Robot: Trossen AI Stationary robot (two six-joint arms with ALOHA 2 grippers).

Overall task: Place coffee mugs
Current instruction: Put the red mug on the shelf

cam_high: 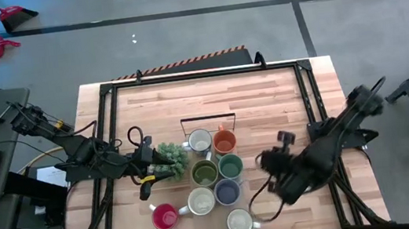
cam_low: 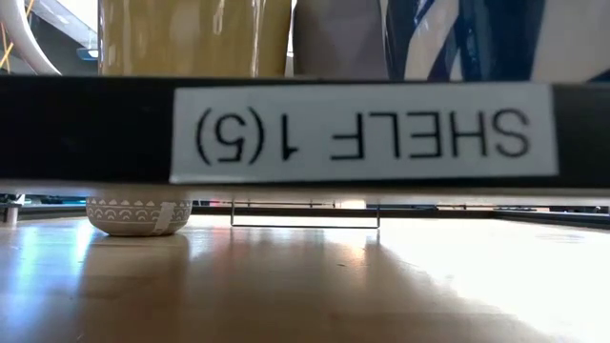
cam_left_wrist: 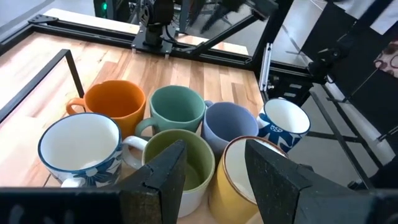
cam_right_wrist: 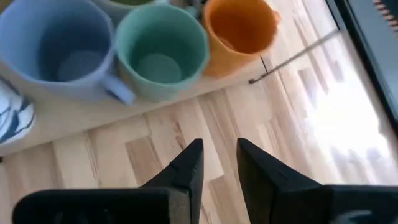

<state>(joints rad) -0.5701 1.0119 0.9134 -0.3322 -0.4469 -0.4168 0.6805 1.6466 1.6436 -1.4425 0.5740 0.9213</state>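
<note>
Several coffee mugs stand upright in a cluster at the table's middle: white (cam_high: 200, 140), orange (cam_high: 224, 140), olive (cam_high: 204, 171), teal (cam_high: 230, 165), cream (cam_high: 201, 201) and blue-grey (cam_high: 227, 193). A red mug (cam_high: 164, 216) and a patterned white one (cam_high: 239, 221) stand nearer the front edge. My left gripper (cam_high: 148, 165) hovers open left of the cluster beside a spiky plant (cam_high: 171, 160); its fingers (cam_left_wrist: 214, 171) frame the olive mug (cam_left_wrist: 180, 155) and cream mug (cam_left_wrist: 249, 168) without touching. My right gripper (cam_high: 265, 163) hangs right of the cluster, tilted down over bare wood, its fingers (cam_right_wrist: 217, 165) slightly apart with nothing between them.
The clustered mugs stand on a low board (cam_right_wrist: 124, 109) with a thin black wire frame (cam_high: 205, 117). In the low view a black strip labelled as a shelf (cam_low: 362, 133) fills the middle. A black metal frame (cam_high: 207, 74) borders the table. Bare wood lies at the far side (cam_high: 210, 98).
</note>
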